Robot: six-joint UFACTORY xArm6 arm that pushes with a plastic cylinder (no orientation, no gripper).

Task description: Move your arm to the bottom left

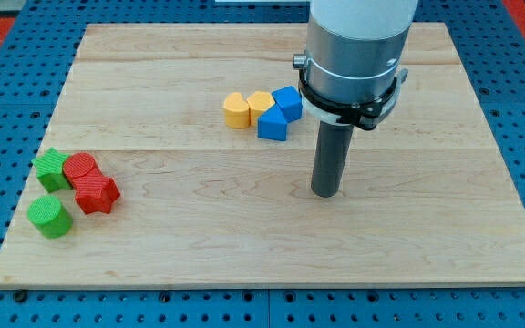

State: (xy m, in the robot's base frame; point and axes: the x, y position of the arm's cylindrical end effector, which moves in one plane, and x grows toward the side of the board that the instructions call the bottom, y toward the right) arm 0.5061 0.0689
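My tip (325, 192) rests on the wooden board (199, 246), right of the board's middle. It stands below and to the right of a cluster of two yellow blocks (237, 110) (260, 102) and two blue blocks (272, 124) (288, 101), apart from them. At the view's left lie a green star-like block (52, 169), a red cylinder (80, 168), a red star block (96, 193) and a green cylinder (49, 216), bunched together. The tip is far to the right of this group.
The arm's grey body (354, 55) hangs over the board's upper right and hides part of it. A blue perforated base (7, 91) surrounds the board.
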